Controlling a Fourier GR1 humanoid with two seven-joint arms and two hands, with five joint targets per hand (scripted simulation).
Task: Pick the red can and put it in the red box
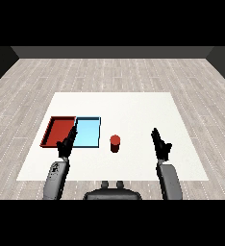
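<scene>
Red can (115, 142): upright on white table (133, 110), toward front edge, just right of light blue tray (88, 132) | red tray (58, 131): near left edge, holds nothing | right hand (160, 144): fingers straight, released, right of can, apart | left hand (66, 144): fingers straight, released, over trays' front edge.

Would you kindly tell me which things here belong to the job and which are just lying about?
Belong to the job:
- red can, upright on the table, untouched
- red tray, the target
- right robot hand, open, nearer the can

Just lying about:
- light blue tray, beside the red one
- left robot hand, open, over the trays' near edge
</scene>
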